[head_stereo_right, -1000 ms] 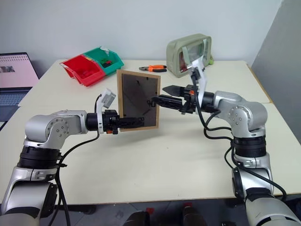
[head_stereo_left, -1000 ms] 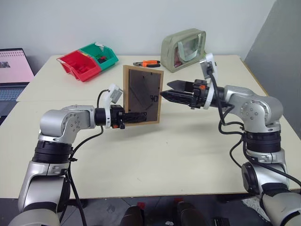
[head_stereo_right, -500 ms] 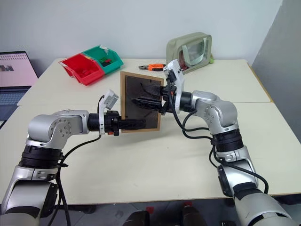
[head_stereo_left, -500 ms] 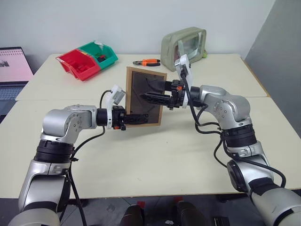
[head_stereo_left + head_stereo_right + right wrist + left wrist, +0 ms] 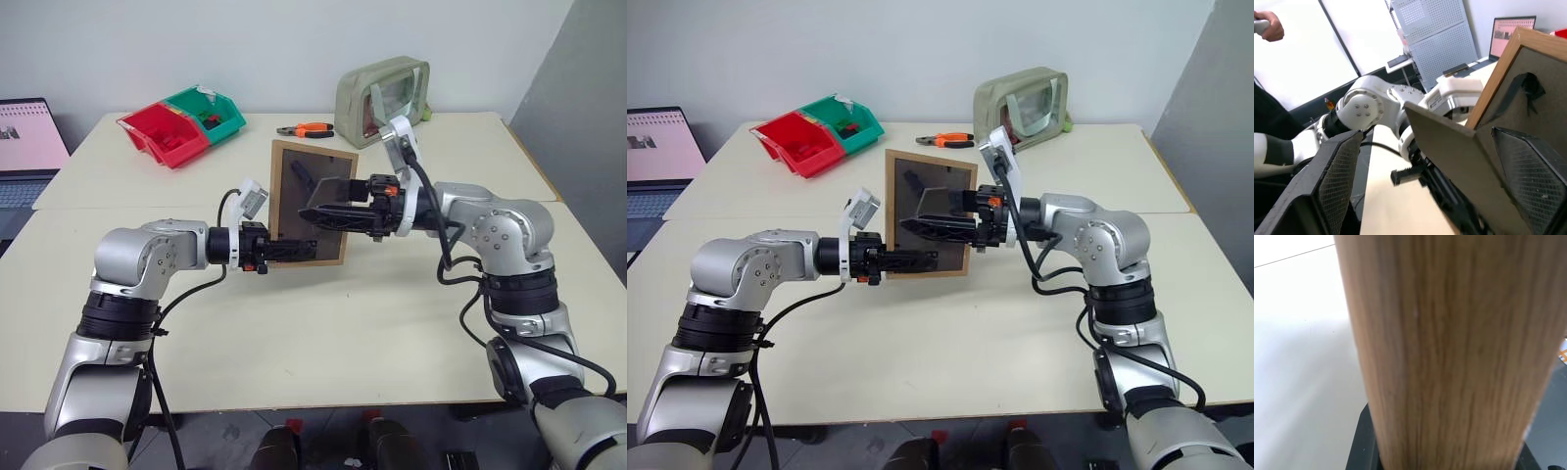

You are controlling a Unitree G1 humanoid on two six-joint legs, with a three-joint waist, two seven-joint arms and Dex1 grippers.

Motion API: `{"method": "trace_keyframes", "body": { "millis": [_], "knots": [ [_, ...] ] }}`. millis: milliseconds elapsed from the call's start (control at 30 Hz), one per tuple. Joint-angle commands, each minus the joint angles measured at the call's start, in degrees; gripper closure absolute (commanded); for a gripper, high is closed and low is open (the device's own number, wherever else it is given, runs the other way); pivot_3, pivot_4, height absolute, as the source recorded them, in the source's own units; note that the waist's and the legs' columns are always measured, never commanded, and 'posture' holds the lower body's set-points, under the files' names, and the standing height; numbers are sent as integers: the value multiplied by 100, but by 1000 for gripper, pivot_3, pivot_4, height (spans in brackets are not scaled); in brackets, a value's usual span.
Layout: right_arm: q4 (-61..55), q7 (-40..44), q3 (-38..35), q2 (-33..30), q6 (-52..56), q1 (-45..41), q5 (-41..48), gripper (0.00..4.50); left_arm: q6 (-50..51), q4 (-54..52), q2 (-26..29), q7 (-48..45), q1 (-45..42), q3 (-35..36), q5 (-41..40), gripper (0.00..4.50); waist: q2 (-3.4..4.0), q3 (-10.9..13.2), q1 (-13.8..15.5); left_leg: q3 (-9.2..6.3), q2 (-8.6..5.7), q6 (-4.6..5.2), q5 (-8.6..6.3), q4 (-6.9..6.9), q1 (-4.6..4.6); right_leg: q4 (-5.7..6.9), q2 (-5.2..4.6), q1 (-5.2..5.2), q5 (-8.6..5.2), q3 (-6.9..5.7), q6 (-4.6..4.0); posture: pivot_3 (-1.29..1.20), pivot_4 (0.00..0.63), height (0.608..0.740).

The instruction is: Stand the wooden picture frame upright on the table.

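Upright, wooden picture frame [image 5: 312, 201], back toward camera

The wooden picture frame [image 5: 312, 201] is held upright above the middle of the counter [image 5: 323, 323], gripped at its lower edge by the left end effector [image 5: 294, 249] from the left, while the right end effector [image 5: 328, 212] is placed against its back from the right, fingers spread about the stand leg [image 5: 1449, 147]. Behind the frame, at the counter's far edge, two bins [image 5: 181, 125] are set to the left, pliers [image 5: 306, 129] in the middle and a pouch [image 5: 382, 90] to the right. A laptop [image 5: 27, 147] is placed beyond the counter's left side.
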Motion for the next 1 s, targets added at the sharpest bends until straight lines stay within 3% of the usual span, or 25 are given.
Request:
{"method": "trace_keyframes", "body": {
  "millis": [33, 133, 267, 400, 500, 533, 633, 700, 833, 1000],
  "knots": [
    [-356, -61, -166, -145, 24, 111, 182, 53, -8, -176, 8, -76, -141, 156, -136, 3611, 0, 0, 0, 0, 0, 0, 0, 0, 0, 0, 0, 0, 0, 0, 0, 0, 150, 740],
    [-397, -138, -223, -413, -17, 317, 92, 53, 103, -206, 4, -91, -122, 206, -225, 3611, 0, 0, 0, 0, -1, 0, 0, 0, 0, 0, 0, 0, 0, 0, 0, 0, 150, 740],
    [-655, 88, -434, -1361, 64, 866, 89, 53, 481, -282, 23, -51, -57, 388, -516, 3611, 0, 0, 30, 0, -2, 0, 0, 1, -3, -2, 1, 0, 0, -1, 0, 0, 150, 740],
    [-616, 11, -361, -1821, -1048, 1129, -651, 53, 1230, -245, 12, 99, -39, 776, -994, 3611, -1, 0, 24, 3, -6, 1, 0, 5, -6, -3, 1, 0, -1, 1, 1, 0, 150, 740],
    [-68, -30, 429, -2152, -4473, 1474, -2791, 53, 2221, -59, -50, 292, -92, 1202, -1466, 3611, -3, -2, -28, 9, -13, 2, 0, 5, 2, 0, 3, 1, 0, 5, 2, 0, 150, 740],
    [317, -435, 703, -2265, -5779, 1539, -3641, 53, 2448, -80, -25, 346, -53, 1200, -1523, 3611, -4, -2, -30, 8, -16, 2, 0, 5, 4, 0, 6, 1, -1, 2, 4, 0, 150, 740],
    [1546, -1312, 979, -2225, -9018, 1354, -5023, 53, 3071, 270, -224, 697, -196, 1362, -1817, 3611, -4, -2, -36, 11, -15, 1, 0, 6, 6, 0, 30, 0, -13, 7, 25, 0, 150, 740],
    [2419, -2040, 1166, -2221, -10494, 1095, -5866, 53, 3162, 821, -385, 1005, -415, 1449, -2215, 3611, -4, -2, -27, 14, -15, 0, 1, 7, 8, 4, 28, 1, 0, 12, 3, 0, 150, 740],
    [3616, -3490, 1354, -2138, -12133, 609, -7271, 53, 3162, 1306, -358, 1521, -585, 1244, -3368, 3611, -5, -1, -26, 12, -6, -21, 12, 27, 5, 18, 21, 0, 1, 14, 2, 0, 150, 740],
    [3863, -4438, 1428, -1796, -12817, 256, -8029, 53, 3162, 1345, -258, 2293, -392, 972, -4643, 3611, -5, -1, -34, 11, 0, -25, 15, 30, 9, 29, -3, 0, 1, 19, 1, 0, 150, 740]
  ]
}}
